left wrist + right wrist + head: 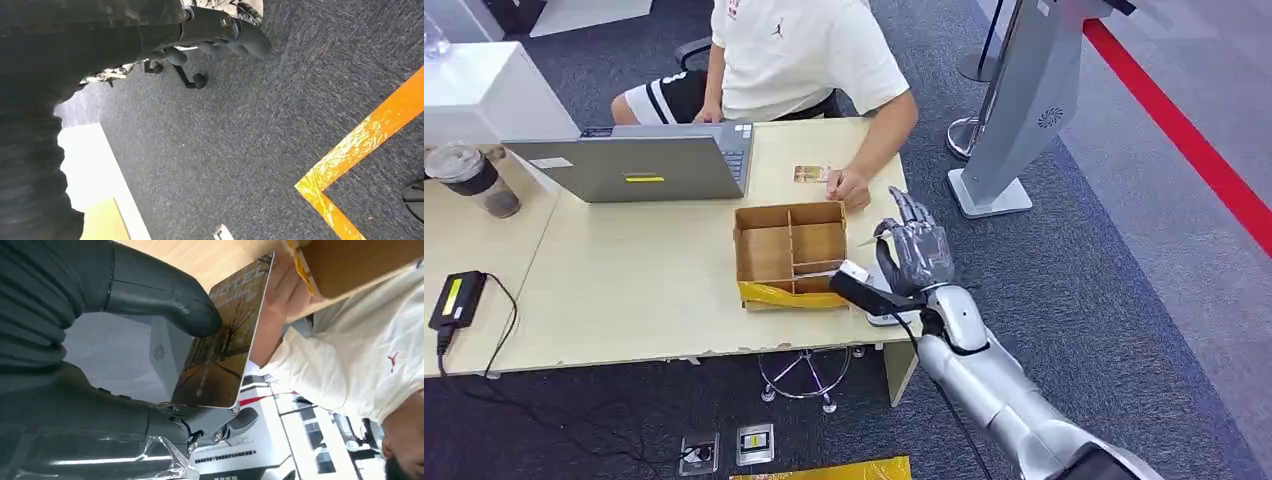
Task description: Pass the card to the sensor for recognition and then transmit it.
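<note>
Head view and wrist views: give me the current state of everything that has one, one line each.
Right robot hand: raised by the table's edge, pinching the card.
Card: held between thumb and fingers, off the table.
Second card: flat on the table, by the person's hand.
Laptop: open.
Cardboard box: open-topped, something thin and white in a small front compartment.
Coffee cup: lidded, upright.

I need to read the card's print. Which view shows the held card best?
The right wrist view: the card faces the camera, pinched by the right hand. The head view shows a sliver; the left wrist view, carpet.
</note>
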